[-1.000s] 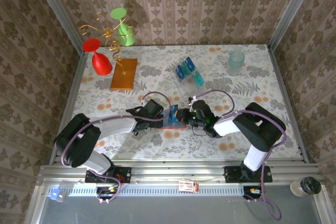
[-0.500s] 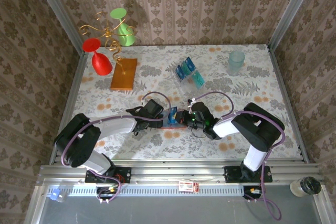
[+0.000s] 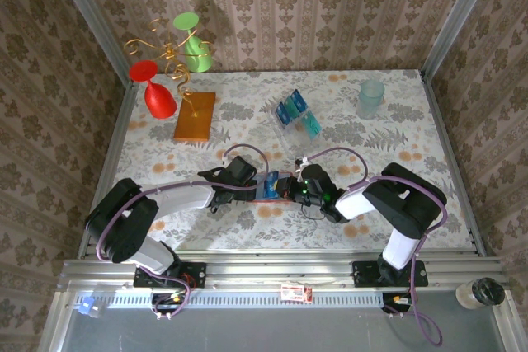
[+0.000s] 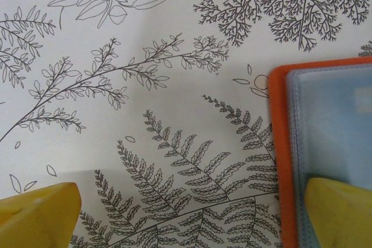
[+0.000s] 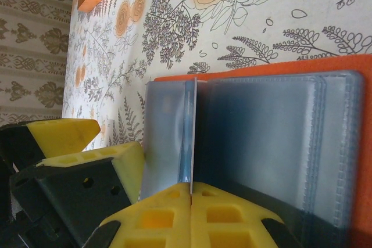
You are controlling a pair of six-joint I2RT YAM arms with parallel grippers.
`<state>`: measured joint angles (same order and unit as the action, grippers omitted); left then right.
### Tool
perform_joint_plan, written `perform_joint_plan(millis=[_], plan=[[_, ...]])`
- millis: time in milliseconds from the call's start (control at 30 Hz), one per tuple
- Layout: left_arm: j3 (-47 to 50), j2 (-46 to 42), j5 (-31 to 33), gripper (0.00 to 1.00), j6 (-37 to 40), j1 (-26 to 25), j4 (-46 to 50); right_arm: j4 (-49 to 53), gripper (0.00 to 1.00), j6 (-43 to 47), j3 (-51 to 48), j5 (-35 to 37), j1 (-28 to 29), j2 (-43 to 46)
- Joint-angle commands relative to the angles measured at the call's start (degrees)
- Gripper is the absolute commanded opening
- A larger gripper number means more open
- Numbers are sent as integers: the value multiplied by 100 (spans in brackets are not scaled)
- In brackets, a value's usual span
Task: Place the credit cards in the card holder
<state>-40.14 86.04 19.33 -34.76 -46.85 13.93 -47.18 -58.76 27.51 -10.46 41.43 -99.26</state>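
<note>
Right end effector (image 5: 190,186) nudged toward the front of the table, gripping card (image 5: 186,135)

The card holder (image 5: 273,67) has a matt orange rim and glossy, seemingly plastic grey-blue pockets (image 5: 261,143).

I see bright, even light on the counter (image 3: 412,146). Beside the card holder (image 4: 279,143) a soft shadow falls, and the fingertips (image 4: 35,216) of my left end effector (image 4: 189,213) look blurry.
</note>
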Motion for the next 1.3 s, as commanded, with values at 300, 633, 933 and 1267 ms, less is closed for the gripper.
perform_joint_plan(millis=[300,633,933,1267], plan=[[24,48,-23,100,-66,-34,103,56,0,-32,-130,264,54,-176],[84,60,-26,100,-81,-29,83,490,0,264,33,211,-225,418],[111,52,-22,100,-97,-35,66,505,0,333,251,167,-364,397],[94,64,-43,100,-88,-41,74,-29,0,183,352,155,-364,26]])
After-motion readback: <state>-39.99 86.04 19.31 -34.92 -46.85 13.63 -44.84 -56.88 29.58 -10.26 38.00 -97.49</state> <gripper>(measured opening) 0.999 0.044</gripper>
